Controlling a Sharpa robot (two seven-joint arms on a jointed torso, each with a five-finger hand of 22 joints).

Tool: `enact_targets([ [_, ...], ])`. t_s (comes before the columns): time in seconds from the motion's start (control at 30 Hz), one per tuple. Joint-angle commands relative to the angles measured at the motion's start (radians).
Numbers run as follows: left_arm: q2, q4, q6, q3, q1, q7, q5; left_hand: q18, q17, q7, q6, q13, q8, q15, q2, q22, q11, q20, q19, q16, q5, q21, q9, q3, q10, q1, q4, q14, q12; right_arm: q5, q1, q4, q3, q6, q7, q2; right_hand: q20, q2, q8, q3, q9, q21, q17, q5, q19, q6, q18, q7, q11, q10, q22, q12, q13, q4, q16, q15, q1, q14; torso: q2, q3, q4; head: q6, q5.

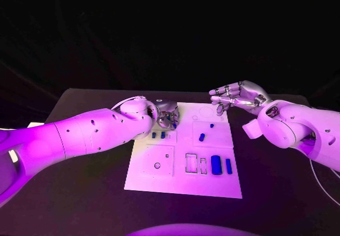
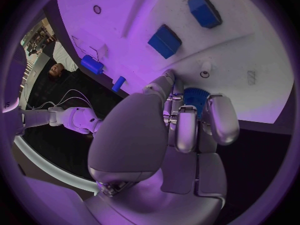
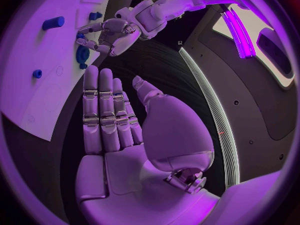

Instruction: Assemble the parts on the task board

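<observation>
In the head view, the left hand (image 1: 167, 114) curled over the task board (image 1: 185, 177) at its upper-left corner; the right hand (image 1: 237, 97), upper right, hung spread and empty. The left wrist view showed fingers (image 2: 185, 127) over a round blue part (image 2: 194, 98); whether they gripped it, I couldn't tell. The right wrist view showed fingers (image 3: 100, 110) straight, holding nothing.

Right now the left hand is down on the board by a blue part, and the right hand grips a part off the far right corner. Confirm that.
One thing is wrong: the right hand holds nothing; the right wrist view shows its fingers straight and apart. The left hand is down on the board by a blue part, as you said.
</observation>
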Motion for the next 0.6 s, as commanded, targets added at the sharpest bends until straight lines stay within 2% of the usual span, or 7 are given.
enact_targets([
  [0.03,-0.001,0.000,-0.019,-0.003,-0.004,0.009,-0.001,-0.013,-0.001,0.000,0.016,0.004,0.003,-0.008,-0.006,0.008,-0.003,-0.009,-0.001,0.005,-0.003,0.010,0.003,0.018,0.014,-0.011,-0.006,0.040,-0.001,0.000,-0.001,0.002,0.000,0.017,0.009,0.002,-0.002,0.008,0.002,-0.006,0.000,-0.006,-0.001,0.004,-0.006,-0.005,0.004,0.002,-0.001,-0.005,-0.001,0.006,-0.001,0.000,0.007,-0.001,-0.002,-0.008,0.000,-0.0004,0.0004,0.003,0.001],
  [0.17,-0.010,0.009,-0.046,0.002,-0.004,0.016,0.028,-0.013,-0.005,-0.001,0.022,0.005,-0.002,-0.009,-0.016,0.014,-0.004,-0.011,-0.002,0.004,-0.003,0.014,0.003,0.035,0.020,-0.032,-0.012,0.040,-0.009,-0.001,-0.001,0.001,0.000,0.018,0.009,0.002,-0.002,0.008,0.002,-0.006,0.000,-0.006,-0.001,0.004,-0.006,-0.005,0.004,0.002,-0.001,-0.005,-0.001,0.006,-0.001,0.000,0.007,-0.001,-0.002,-0.008,0.000,-0.0009,-0.0002,0.004,0.002],
  [0.33,-0.029,0.018,-0.055,0.007,-0.001,0.009,0.077,-0.011,-0.016,0.001,0.019,0.004,-0.013,-0.006,-0.027,0.007,0.000,-0.009,-0.010,-0.001,-0.004,0.005,0.001,0.058,0.018,-0.059,-0.017,0.036,-0.027,-0.001,-0.001,0.000,0.000,0.018,0.009,0.002,-0.002,0.010,0.002,-0.006,0.000,-0.006,-0.002,0.004,-0.006,-0.005,0.004,0.002,-0.001,-0.006,-0.001,0.007,-0.001,0.001,0.007,0.000,-0.002,-0.008,-0.002,0.0005,0.0010,0.004,0.000],
  [0.6,-0.077,0.063,-0.050,0.027,0.005,-0.003,0.160,-0.011,-0.019,0.001,0.023,0.004,-0.016,-0.007,-0.033,0.009,-0.001,-0.009,-0.011,-0.002,-0.004,0.005,0.001,0.066,0.023,-0.075,-0.018,0.036,-0.032,-0.001,-0.001,-0.004,0.000,0.019,0.009,0.004,-0.002,0.010,0.002,-0.006,0.000,-0.006,-0.002,0.004,-0.006,-0.005,0.004,0.002,-0.001,-0.006,-0.001,0.007,-0.001,0.001,0.007,0.000,-0.002,-0.008,0.000,-0.0002,0.0009,0.008,0.001],
])
